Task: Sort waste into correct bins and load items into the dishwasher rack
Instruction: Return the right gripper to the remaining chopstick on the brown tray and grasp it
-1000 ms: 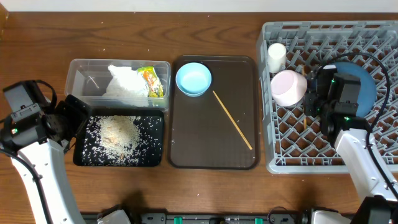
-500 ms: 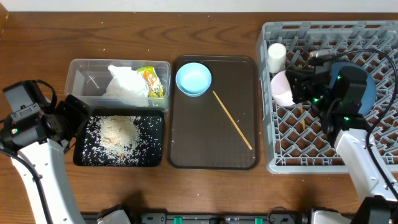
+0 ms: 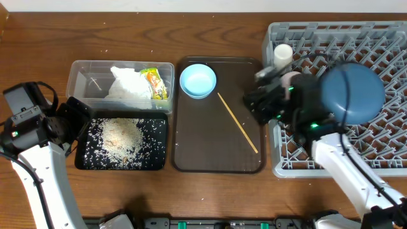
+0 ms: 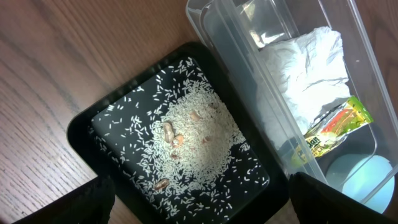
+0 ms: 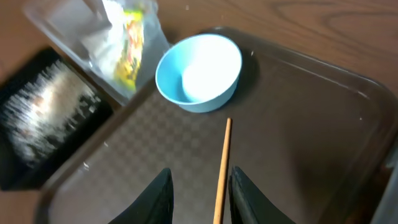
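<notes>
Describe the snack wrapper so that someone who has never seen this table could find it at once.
On the left half of the wooden table, find the clear plastic tub just behind the shallow black tray. The snack wrapper lies at the tub's right end, against the crumpled white napkin. It is the only yellow-green, printed thing in the tub.

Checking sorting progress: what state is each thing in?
Clear tub: holds napkin and wrapper.
Black tray: holds rice.
Light-blue bowl: upright on brown tray.
Chopstick: lying on brown tray.
Dark-blue plate: in rack.
Cream cup: in rack.
Left end effector: open, empty.
Right end effector: open, empty.
</notes>
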Controlling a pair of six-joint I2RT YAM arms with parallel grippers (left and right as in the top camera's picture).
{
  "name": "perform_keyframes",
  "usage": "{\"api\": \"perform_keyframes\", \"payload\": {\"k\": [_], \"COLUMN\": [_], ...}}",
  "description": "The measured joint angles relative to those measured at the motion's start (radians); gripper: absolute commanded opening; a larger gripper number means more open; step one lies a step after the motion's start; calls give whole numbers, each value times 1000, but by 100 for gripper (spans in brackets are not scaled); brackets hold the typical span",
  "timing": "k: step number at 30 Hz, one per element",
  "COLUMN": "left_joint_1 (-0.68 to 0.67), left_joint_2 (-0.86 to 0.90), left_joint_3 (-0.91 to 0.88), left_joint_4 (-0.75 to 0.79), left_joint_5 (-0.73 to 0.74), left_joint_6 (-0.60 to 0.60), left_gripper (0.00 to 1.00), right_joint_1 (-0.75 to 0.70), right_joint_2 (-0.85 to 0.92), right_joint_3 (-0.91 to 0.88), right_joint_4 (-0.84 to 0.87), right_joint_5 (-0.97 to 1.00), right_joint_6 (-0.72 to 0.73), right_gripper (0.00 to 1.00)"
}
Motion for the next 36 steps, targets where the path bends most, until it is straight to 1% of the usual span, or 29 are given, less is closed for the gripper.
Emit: {"api": "perform_keyframes", "payload": {"k": [6, 13, 20, 24, 36], "left_joint_1": [0, 0, 0, 0, 0], "left_joint_2": [0, 0, 0, 0, 0], "left_joint_3": [0, 0, 0, 0, 0], "left_joint_4": [0, 0, 0, 0, 0], "left_joint_5": [0, 0, 0, 0, 0], "left_joint_6": [0, 0, 0, 0, 0], "left_gripper": [92, 92, 92, 92, 92], "right_joint_1": [148, 200, 200, 200, 200], "right_joint_2": [29, 154, 272, 318, 337], "right_joint_3": [0, 0, 0, 0, 0], "right_joint_4": [-1, -1, 3, 15, 6], "right_joint_5": [202, 319, 353, 359, 359], "right_joint_6": [-71, -94, -95, -97, -97], "right_gripper": [28, 28, 30, 29, 27]}}
